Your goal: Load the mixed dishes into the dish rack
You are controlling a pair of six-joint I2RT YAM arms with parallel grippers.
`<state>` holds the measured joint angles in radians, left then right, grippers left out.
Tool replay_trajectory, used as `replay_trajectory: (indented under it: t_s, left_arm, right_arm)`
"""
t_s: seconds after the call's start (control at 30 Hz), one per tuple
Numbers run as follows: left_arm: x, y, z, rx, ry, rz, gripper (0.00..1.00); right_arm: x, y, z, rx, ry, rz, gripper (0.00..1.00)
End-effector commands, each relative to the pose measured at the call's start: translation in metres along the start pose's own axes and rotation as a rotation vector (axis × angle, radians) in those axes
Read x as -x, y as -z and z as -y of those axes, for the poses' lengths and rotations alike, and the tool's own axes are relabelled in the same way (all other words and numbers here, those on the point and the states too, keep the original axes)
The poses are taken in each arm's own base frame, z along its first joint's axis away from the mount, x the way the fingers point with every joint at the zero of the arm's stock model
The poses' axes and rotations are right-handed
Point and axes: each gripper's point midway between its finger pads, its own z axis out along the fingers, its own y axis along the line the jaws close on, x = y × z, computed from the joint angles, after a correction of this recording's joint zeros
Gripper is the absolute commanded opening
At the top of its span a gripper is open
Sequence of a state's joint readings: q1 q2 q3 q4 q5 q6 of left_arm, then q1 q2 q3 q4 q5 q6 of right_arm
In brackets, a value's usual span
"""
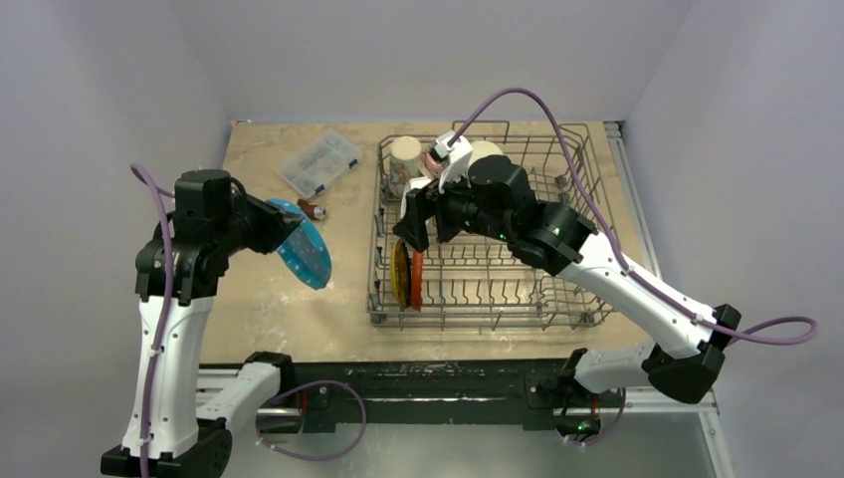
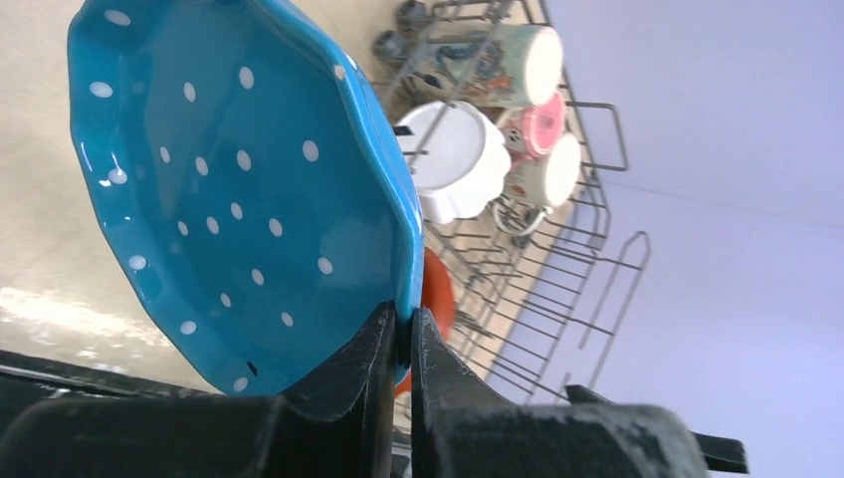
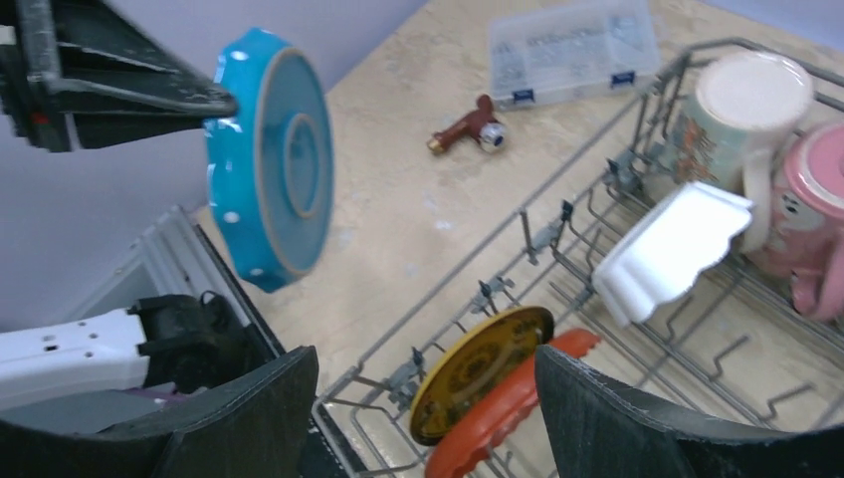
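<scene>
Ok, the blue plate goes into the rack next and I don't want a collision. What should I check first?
1. Grip: left fingers shut on the rim of the blue white-dotted ceramic plate: ok.
2. Plate off the beige table: ok.
3. Bare tines in the grey wire dish rack beside the orange plate: ok.
4. Path clear: right fingers hang open over the racked plates: not ok.
5. Grip firmness: cannot tell.

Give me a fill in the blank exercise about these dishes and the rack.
The left pincer is shut on the rim of the dotted plate, which is ____.
The right pincer, over the dish rack, is ____.
In the rack, the yellow plate stands beside an ____ plate.
Missing words: blue; open; orange.
</scene>
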<state>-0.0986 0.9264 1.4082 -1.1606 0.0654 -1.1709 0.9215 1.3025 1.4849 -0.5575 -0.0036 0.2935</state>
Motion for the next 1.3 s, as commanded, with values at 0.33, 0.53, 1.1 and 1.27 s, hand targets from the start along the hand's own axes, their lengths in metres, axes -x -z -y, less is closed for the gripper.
replay_trajectory:
  t_s: [0.33,0.53,1.1,1.27]
  left_arm:
    - [0.010,0.047,0.124,-0.442,0.205,-0.096,0.00]
    - [0.010,0.051,0.135,-0.474,0.227,-0.117,0.00]
    - [0.000,0.057,0.134,-0.504,0.277,-0.165,0.00]
    - [-0.004,0.055,0.132,-0.498,0.281,-0.178,0.00]
  right_arm:
    - [0.061,-0.028,-0.099,0.185,0.113,0.182,0.81]
    - [0.055,-0.046,-0.100,-0.036,0.195,0.181,0.81]
    - [0.050,-0.090,-0.083,-0.310,0.251,0.200,0.49]
    - [0.057,-0.092,-0.082,-0.339,0.242,0.219,0.12]
